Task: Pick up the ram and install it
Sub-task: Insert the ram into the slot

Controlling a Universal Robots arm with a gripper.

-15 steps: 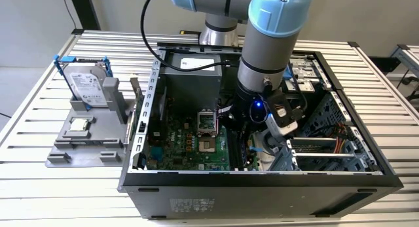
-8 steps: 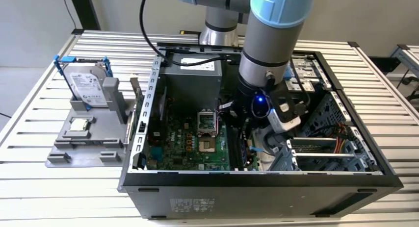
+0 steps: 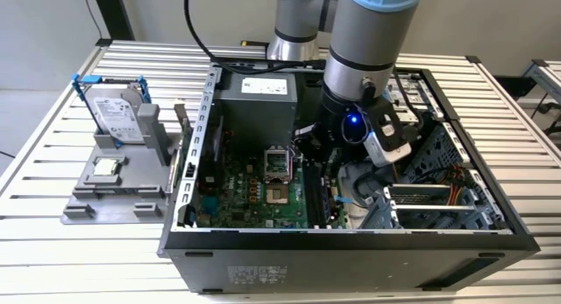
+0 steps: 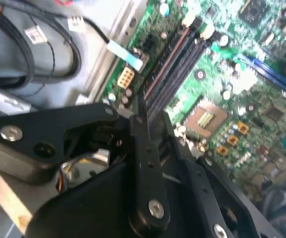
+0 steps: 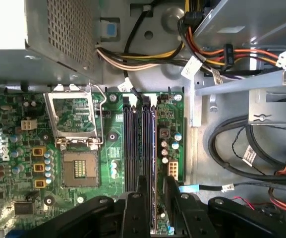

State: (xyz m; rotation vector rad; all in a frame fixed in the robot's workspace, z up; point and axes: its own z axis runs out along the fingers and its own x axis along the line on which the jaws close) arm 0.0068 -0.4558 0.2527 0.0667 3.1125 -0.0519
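In the exterior view my arm (image 3: pixel 359 67) reaches down into the open computer case (image 3: pixel 351 241), over the right side of the green motherboard (image 3: pixel 246 186). In both wrist views my gripper (image 5: pixel 156 181) (image 4: pixel 150 116) hangs just above the black memory slots (image 5: pixel 140 144) (image 4: pixel 175 59). Its two black fingers (image 5: pixel 140 198) stand a narrow gap apart, astride the slot line nearest the board's edge. Green board shows through that gap. I cannot tell whether the dark strip between the fingers is the ram or a bare slot.
Beside the slots lies the processor socket (image 5: pixel 81 168) with its lid frame raised. The power supply (image 3: pixel 259 97) stands behind, and a drive cage (image 3: pixel 429 205) with cable bundles (image 5: pixel 242 148) sits beside the board. Outside the case, a grey fixture (image 3: pixel 114 186) holds a hard drive (image 3: pixel 118 113).
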